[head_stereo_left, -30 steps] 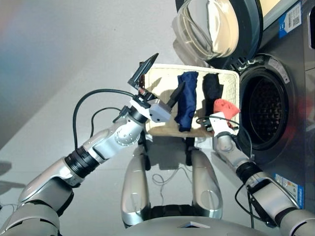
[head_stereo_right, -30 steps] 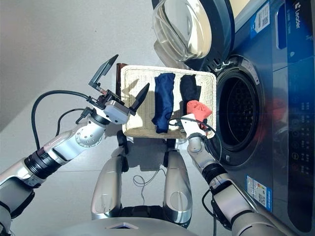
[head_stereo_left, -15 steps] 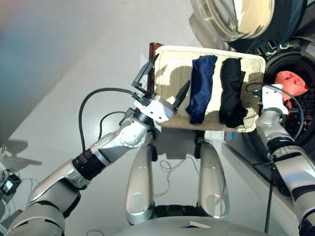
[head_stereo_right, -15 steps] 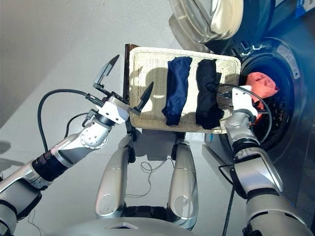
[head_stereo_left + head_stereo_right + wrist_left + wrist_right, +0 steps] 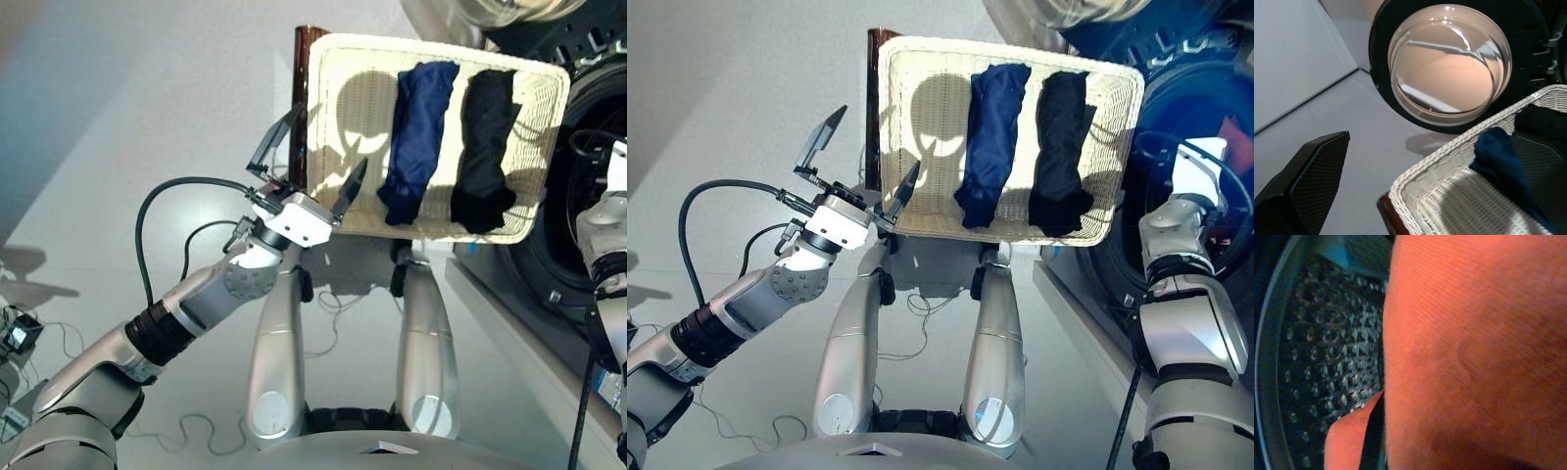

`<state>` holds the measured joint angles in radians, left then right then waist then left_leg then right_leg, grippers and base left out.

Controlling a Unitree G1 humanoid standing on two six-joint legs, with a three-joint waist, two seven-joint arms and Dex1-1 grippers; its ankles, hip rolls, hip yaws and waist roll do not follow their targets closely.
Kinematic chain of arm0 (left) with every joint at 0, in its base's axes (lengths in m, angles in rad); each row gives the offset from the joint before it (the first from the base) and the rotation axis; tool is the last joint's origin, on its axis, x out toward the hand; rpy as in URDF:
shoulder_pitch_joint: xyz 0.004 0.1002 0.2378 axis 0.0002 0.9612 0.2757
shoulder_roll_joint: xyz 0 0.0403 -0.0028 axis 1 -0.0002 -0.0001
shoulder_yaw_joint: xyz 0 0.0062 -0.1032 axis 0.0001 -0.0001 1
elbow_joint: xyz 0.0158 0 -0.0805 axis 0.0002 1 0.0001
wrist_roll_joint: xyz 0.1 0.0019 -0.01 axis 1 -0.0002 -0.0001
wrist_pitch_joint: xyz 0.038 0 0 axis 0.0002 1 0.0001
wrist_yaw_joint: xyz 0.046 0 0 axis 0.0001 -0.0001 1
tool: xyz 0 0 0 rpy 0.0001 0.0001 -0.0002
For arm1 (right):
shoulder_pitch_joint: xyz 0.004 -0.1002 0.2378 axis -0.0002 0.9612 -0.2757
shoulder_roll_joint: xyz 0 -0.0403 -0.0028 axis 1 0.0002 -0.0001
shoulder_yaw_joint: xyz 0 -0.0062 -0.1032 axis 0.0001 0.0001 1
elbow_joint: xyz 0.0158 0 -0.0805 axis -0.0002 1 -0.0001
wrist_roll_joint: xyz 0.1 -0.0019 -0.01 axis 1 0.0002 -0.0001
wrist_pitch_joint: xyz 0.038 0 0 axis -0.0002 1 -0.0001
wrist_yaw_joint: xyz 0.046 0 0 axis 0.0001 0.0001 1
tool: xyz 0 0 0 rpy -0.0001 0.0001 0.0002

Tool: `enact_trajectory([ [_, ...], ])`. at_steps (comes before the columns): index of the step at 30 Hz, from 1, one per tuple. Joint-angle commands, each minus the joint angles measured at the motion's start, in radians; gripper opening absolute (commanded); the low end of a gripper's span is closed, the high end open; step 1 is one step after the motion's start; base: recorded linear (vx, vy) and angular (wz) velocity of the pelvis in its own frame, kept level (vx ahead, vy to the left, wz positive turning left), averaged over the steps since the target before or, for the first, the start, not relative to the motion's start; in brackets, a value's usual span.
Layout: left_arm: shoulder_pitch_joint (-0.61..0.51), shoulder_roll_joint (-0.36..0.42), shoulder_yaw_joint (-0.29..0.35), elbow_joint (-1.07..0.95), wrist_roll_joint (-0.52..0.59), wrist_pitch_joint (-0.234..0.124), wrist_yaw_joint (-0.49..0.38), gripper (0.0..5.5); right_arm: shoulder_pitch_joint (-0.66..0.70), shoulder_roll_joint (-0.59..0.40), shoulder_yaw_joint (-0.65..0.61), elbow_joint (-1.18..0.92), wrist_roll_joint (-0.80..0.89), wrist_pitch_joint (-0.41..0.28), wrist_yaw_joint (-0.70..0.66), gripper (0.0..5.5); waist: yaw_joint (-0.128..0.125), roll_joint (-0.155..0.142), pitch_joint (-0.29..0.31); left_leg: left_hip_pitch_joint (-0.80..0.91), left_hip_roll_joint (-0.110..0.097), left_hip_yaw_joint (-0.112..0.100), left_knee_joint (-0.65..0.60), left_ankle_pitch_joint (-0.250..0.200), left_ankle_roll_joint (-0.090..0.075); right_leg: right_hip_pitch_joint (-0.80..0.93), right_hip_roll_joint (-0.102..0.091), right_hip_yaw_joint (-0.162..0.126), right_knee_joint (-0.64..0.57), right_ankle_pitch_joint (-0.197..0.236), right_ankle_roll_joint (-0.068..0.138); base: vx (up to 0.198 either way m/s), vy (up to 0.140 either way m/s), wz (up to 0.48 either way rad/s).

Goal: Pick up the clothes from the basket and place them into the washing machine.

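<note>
Right gripper [image 5: 1215, 162] reaches into the washing machine [image 5: 1176, 108] at three o'clock of the head view; its wrist camera is filled by the coral-red garment [image 5: 1474, 357], with the perforated drum [image 5: 1327, 357] behind, and whether its fingers are closed on the cloth cannot be told. Left gripper [image 5: 306, 166] hangs with fingers spread wide and nothing between them, just beside the nine o'clock rim of the basket [image 5: 343, 117]. Inside the basket, the navy garment [image 5: 419, 122] and the black garment [image 5: 487, 137] lie side by side, navy nearer the left gripper. At twelve o'clock the porthole door [image 5: 1449, 63] stands open.
</note>
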<state>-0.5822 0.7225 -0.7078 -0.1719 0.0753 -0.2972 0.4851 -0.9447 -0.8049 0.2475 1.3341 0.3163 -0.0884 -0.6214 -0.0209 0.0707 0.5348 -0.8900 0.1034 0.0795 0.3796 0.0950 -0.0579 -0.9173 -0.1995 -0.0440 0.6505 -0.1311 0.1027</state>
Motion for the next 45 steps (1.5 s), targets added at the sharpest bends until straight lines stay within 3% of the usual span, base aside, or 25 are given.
enact_trajectory([
  [1,0.016,0.026,0.025,-0.114,-0.010,-0.024,0.040,5.50,0.001,-0.121,-0.022,0.031,0.085,0.009,-0.032,0.00,-0.004,-0.012,-0.015,-0.043,0.059,0.002,0.250,-0.187,-0.044,-0.078,0.009,0.053,0.061,-0.006,0.019,-0.052,-0.031,0.011],
  [5,0.001,0.046,0.025,-0.116,-0.012,-0.019,0.051,5.50,-0.012,-0.136,-0.032,0.049,0.139,0.010,-0.040,0.00,-0.004,-0.017,-0.015,-0.097,0.068,-0.007,0.316,-0.212,-0.041,-0.139,0.015,0.055,0.130,-0.031,0.019,0.000,0.000,0.000],
  [6,0.001,0.046,0.025,-0.117,-0.012,-0.019,0.051,5.50,-0.014,-0.136,-0.031,0.050,0.140,0.010,-0.040,0.56,-0.004,-0.018,-0.015,-0.099,0.068,-0.006,0.318,-0.212,-0.041,-0.141,0.015,0.055,0.131,-0.031,0.019,0.000,0.000,0.000],
  [7,0.000,0.049,0.026,-0.118,-0.020,-0.018,0.054,5.50,-0.018,-0.140,-0.031,0.047,0.166,0.007,-0.031,5.50,-0.005,-0.020,-0.015,-0.106,0.069,-0.006,0.321,-0.213,-0.041,-0.148,0.016,0.054,0.131,-0.030,0.019,0.000,0.000,0.000],
  [15,0.002,0.040,0.027,-0.100,-0.037,-0.015,0.042,5.50,-0.028,-0.113,0.006,-0.004,0.201,-0.026,0.010,5.50,-0.012,-0.031,-0.015,-0.082,0.069,0.005,0.278,-0.198,-0.045,-0.133,0.019,0.062,0.090,-0.015,0.018,0.000,0.000,0.000],
  [24,0.041,0.011,0.069,-0.088,-0.049,-0.003,0.022,5.50,0.008,0.060,0.009,-0.190,0.338,-0.136,0.046,5.50,-0.023,-0.049,-0.015,-0.009,0.079,0.035,0.224,-0.187,-0.052,-0.074,0.031,0.073,0.032,-0.005,0.015,0.000,0.000,0.000],
  [29,0.076,-0.009,0.101,-0.077,-0.050,0.002,0.009,5.50,0.145,0.142,0.034,-0.501,0.288,-0.193,0.054,5.50,-0.044,-0.065,-0.015,0.022,0.079,0.053,0.212,-0.185,-0.051,-0.052,0.032,0.081,0.020,0.003,0.014,0.000,0.000,0.000],
  [30,0.078,-0.009,0.100,-0.078,-0.050,0.002,0.009,5.50,0.152,0.143,0.032,-0.507,0.285,-0.190,0.051,5.50,-0.043,-0.066,-0.015,0.025,0.078,0.054,0.210,-0.184,-0.051,-0.050,0.031,0.082,0.019,0.003,0.014,0.000,0.000,0.000],
  [31,0.086,-0.013,0.101,-0.065,-0.055,0.000,-0.003,5.50,0.229,0.168,0.045,-0.671,0.244,-0.224,0.063,5.50,-0.052,-0.071,-0.015,0.040,0.077,0.060,0.199,-0.181,-0.049,-0.041,0.033,0.088,0.010,0.011,0.015,0.000,0.000,0.000],
  [35,0.082,-0.027,0.083,-0.013,-0.089,-0.016,-0.035,5.50,0.366,0.213,0.061,-0.922,0.202,-0.269,0.126,5.50,-0.058,-0.082,-0.015,0.072,0.077,0.070,0.180,-0.173,-0.042,-0.013,0.038,0.094,-0.009,0.017,0.016,0.000,0.000,0.000],
  [40,0.080,-0.101,0.044,0.135,-0.176,-0.013,-0.105,5.50,0.475,0.237,0.096,-1.190,0.127,-0.287,0.200,5.50,-0.071,-0.096,-0.015,0.098,0.079,0.074,0.169,-0.167,-0.040,0.014,0.039,0.096,-0.022,0.022,0.020,0.000,0.000,0.000],
  [45,0.041,-0.283,-0.007,0.344,-0.261,0.018,-0.131,5.50,0.459,0.247,0.140,-1.377,0.024,-0.278,0.193,5.50,-0.088,-0.117,-0.015,0.114,0.081,0.076,0.159,-0.160,-0.042,0.026,0.044,0.100,-0.028,0.028,0.019,0.000,0.000,0.000],
])
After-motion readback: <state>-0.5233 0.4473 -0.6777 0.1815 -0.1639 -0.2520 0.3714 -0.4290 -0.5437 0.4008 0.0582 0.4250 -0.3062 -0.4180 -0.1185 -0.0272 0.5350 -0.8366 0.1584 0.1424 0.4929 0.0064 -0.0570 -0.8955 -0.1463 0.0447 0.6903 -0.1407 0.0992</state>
